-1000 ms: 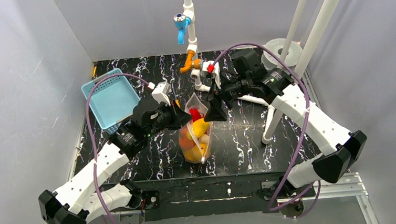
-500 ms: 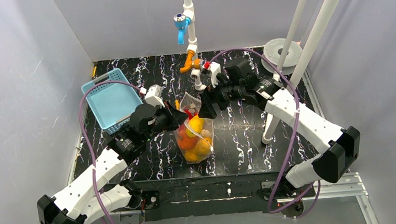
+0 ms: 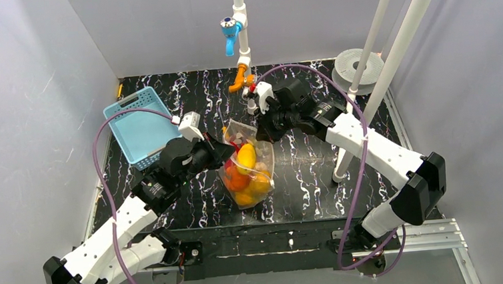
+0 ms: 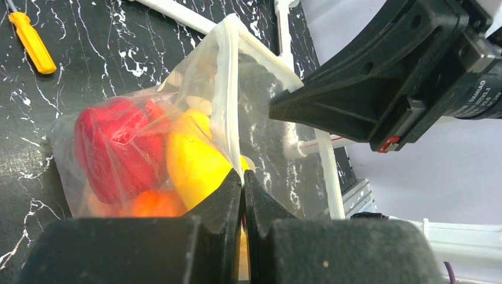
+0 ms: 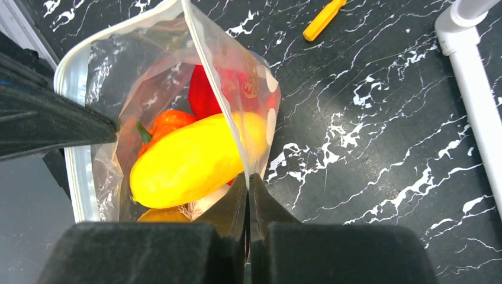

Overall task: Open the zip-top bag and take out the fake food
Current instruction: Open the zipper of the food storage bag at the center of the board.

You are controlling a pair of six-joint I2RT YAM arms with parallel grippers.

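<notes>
The zip-top bag [image 3: 258, 156] stands upright at the table's middle with its mouth spread open. My left gripper [image 3: 227, 151] is shut on the bag's left lip [image 4: 225, 89], the white zip strip pinched between its fingertips [image 4: 243, 175]. My right gripper [image 3: 260, 135] is shut on the opposite lip, the clear dotted wall [image 5: 237, 71] running into its closed tips [image 5: 248, 177]. The fake food [image 3: 246, 177] lies inside the bag: a yellow oblong piece [image 5: 189, 160], a red piece [image 4: 115, 148], and orange pieces [image 5: 166, 122].
A light blue basket [image 3: 139, 127] sits at the back left. A small orange-handled screwdriver [image 4: 32, 42] lies on the black marbled table behind the bag. A white pipe stand with valves [image 3: 247, 82] rises at the back, slanted white poles [image 3: 389, 45] at the right.
</notes>
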